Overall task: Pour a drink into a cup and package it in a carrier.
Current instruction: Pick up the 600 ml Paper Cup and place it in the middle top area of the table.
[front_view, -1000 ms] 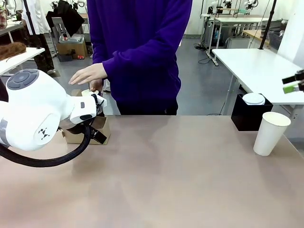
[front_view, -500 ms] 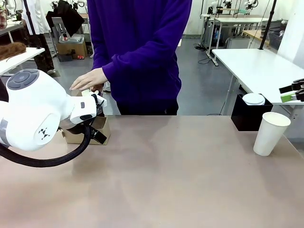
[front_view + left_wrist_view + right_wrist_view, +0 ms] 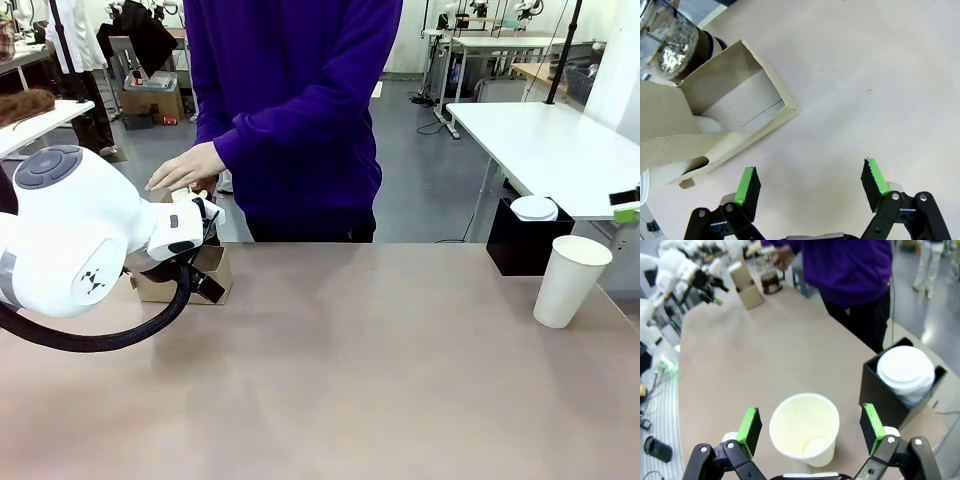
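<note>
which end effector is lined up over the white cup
The right end effector: the open white cup sits between its green pads, seen from above. The left end effector hangs open over bare table beside the brown carrier.

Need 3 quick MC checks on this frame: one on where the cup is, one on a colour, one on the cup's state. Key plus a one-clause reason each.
1. Where does the cup stand?
A. In a carrier slot
B. On the table, at the robot's right, beside the black box
C. In the person's hand

2. What colour are the lids in the black box?
A. Brown
B. Green
C. White

3. What state is the cup in?
A. Empty, no lid
B. Full of dark drink
C. Lidded

Key:
1 B: the front view shows it upright on the table, next to the box near the right edge.
2 C: the right wrist view shows a white stack inside the box.
3 A: the right wrist view looks down into it and shows its bare bottom.
</note>
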`<state>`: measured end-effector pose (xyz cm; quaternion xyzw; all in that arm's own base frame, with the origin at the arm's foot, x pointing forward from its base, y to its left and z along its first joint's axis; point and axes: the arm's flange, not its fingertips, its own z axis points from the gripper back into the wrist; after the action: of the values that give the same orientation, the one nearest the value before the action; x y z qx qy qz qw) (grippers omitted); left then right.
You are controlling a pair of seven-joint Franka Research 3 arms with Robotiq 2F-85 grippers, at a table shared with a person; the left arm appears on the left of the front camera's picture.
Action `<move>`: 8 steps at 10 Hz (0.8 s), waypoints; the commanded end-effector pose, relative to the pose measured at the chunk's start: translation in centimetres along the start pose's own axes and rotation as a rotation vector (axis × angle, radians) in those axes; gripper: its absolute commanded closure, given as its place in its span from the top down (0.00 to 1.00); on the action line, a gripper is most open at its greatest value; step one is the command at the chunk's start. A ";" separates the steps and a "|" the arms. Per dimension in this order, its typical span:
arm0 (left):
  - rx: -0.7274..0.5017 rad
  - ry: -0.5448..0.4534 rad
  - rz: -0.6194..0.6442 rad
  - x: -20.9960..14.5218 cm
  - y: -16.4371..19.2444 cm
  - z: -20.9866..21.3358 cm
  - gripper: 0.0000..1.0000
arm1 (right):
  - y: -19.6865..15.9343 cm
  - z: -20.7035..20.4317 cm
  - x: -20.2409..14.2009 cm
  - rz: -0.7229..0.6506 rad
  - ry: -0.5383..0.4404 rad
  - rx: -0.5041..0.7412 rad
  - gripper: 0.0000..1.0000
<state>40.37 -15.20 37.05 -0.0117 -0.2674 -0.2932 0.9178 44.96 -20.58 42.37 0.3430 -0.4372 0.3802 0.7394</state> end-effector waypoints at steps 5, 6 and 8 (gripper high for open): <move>-0.001 -0.001 -0.001 0.0 0.0 0.0 1.00 | 0.0 1.1 -11.6 0.098 -0.335 0.075 1.00; -0.001 -0.001 -0.001 0.0 0.0 0.0 1.00 | 0.2 0.1 -12.9 0.107 -0.353 0.074 1.00; -0.001 -0.001 -0.001 0.0 0.0 0.0 1.00 | 0.3 -1.6 -14.2 0.130 -0.368 0.033 1.00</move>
<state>40.36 -15.24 37.05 -0.0116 -0.2674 -0.2937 0.9176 40.51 -23.32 29.20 0.4103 -0.5553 0.3673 0.6232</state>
